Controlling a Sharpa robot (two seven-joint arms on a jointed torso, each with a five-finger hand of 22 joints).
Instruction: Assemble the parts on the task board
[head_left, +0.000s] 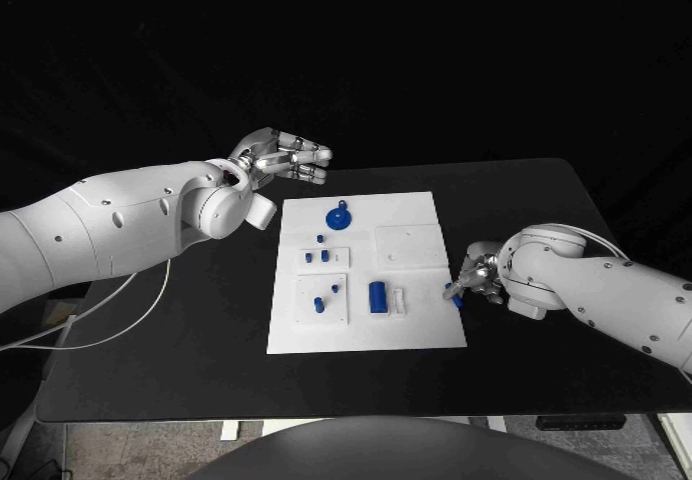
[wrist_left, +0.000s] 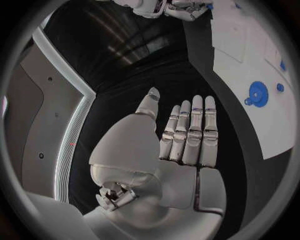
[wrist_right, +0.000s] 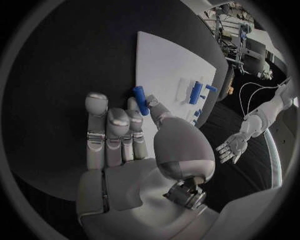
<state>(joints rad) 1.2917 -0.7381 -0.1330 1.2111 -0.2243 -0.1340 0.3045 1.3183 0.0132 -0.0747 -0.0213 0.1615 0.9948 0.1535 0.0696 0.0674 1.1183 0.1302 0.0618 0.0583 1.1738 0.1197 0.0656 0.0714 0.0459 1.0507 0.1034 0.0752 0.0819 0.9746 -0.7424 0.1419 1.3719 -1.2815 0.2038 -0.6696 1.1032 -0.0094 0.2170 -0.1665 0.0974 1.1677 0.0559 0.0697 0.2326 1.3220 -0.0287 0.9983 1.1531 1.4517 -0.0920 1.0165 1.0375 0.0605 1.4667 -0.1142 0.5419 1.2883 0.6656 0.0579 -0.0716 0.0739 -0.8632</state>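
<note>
The white task board lies in the middle of the black table. On it are a round blue part, small blue pegs and a blue cylinder. At the board's right edge my right hand pinches a short blue peg between thumb and finger. The right wrist view shows that peg at the fingertips of my right hand, just over the board's edge. My left hand hovers beyond the board's far left corner, fingers straight, holding nothing. The left wrist view shows this hand beside the round part.
Raised white squares sit on the board and hold some of the pegs. Bare black table surrounds the board on all sides. A white cable hangs from my left arm.
</note>
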